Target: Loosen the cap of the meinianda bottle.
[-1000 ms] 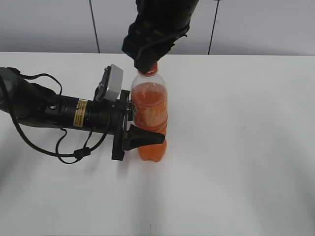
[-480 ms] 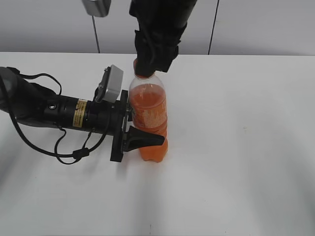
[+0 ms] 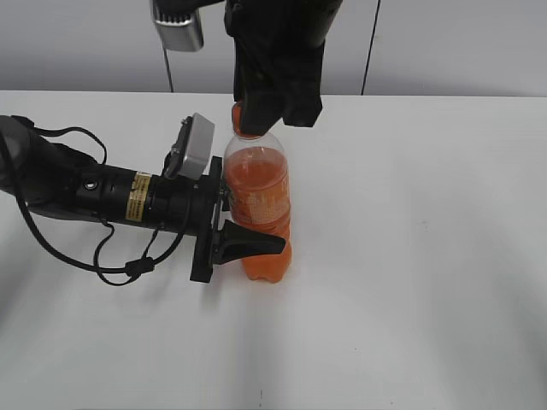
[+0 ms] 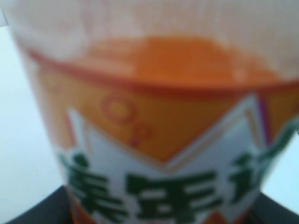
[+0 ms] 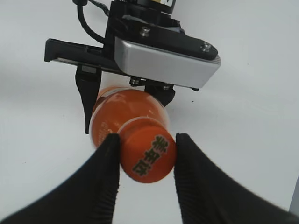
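Vs a second ago: left arm and its black left pincer [image 3: 248, 226] unchanged, still lying low across the white table [image 3: 427, 282] from the left, jaws clamped on the label band of the tall clear plastic meinianda bottle of orange drink [image 3: 261, 209]; one finger runs across the bottle's lower front in the exterior view. Left wrist view is filled by the blurred orange-and-white label. Bottle stands upright near table centre, in the same spot as before. Right arm has rotated: its silver wrist camera box [image 3: 178, 24] now shows upper left, where less of it was in view a second ago. Black right pincer [image 5: 145, 161] comes down from above, closed on the small round orange ribbed screw cap [image 5: 148, 155]; both fingers [image 5: 105, 172] touch the cap's sides.
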You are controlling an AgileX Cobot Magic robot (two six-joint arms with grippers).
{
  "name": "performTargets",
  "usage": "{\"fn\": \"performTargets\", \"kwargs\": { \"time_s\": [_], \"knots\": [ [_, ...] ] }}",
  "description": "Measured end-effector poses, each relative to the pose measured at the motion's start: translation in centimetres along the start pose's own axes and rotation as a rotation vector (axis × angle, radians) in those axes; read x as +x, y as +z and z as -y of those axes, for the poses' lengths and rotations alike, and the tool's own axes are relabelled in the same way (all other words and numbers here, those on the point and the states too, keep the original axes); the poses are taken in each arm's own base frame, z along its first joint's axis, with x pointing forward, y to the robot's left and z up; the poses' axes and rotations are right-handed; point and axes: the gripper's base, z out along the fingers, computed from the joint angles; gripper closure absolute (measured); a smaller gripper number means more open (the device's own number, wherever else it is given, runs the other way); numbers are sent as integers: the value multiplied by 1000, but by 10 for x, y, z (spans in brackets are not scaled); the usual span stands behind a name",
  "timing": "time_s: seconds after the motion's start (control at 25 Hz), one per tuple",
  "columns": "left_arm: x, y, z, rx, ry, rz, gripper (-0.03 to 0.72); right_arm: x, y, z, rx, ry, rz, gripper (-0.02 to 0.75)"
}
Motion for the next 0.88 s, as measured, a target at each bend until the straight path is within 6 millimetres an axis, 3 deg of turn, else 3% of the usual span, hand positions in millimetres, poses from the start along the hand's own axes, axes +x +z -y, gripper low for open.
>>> {"fn": "performTargets", "kwargs": {
  "time_s": [0.88],
  "knots": [
    [0,0,0,4,-4,0,285,0,-1,0,1,35,0,444]
  ]
}}
